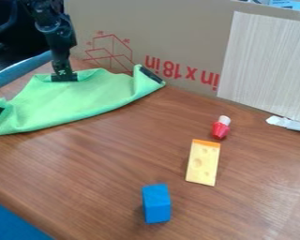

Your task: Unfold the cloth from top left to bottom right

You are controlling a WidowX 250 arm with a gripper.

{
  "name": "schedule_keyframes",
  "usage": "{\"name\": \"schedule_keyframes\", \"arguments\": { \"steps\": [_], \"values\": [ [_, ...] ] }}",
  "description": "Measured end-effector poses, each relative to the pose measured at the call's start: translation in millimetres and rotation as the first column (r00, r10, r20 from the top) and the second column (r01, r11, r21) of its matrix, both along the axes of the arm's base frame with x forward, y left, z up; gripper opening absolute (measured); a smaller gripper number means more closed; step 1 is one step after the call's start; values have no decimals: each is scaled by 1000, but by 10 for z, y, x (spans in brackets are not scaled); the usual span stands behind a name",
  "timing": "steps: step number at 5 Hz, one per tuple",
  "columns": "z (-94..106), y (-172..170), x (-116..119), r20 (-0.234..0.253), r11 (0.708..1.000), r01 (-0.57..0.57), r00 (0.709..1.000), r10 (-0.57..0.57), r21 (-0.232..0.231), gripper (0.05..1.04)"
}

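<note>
The black gripper [64, 78] hangs at the upper left, its tip down against the back edge of the green cloth [84, 98]. Whether its fingers grip the fabric I cannot tell. The cloth lies across the left of the wooden table, with a long curved edge toward the front. Its right corner is raised against the cardboard and shows a dark patch; another dark patch is at the left corner.
A cardboard wall [177, 42] with a pale panel [265, 61] stands along the back. On the table [102, 187] are a red toy bottle [221, 129], a cheese slice [203, 163] and a blue block [156, 203]. A blue bar [18, 73] runs at the left.
</note>
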State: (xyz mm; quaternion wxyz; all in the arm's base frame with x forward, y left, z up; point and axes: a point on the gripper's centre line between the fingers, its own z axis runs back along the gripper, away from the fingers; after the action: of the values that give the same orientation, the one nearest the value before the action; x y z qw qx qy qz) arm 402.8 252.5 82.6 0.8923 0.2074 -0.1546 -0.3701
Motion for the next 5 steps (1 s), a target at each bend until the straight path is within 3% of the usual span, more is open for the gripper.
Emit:
{"name": "schedule_keyframes", "arguments": {
  "steps": [3,4,5],
  "values": [
    [-63,-7,-20,-15,1000,-3,1000,4,24,1000],
    [-166,-20,-6,-26,999,-1,1000,2,34,945],
    [-182,-12,1,-28,999,-3,1000,4,49,682]
  ]
}}
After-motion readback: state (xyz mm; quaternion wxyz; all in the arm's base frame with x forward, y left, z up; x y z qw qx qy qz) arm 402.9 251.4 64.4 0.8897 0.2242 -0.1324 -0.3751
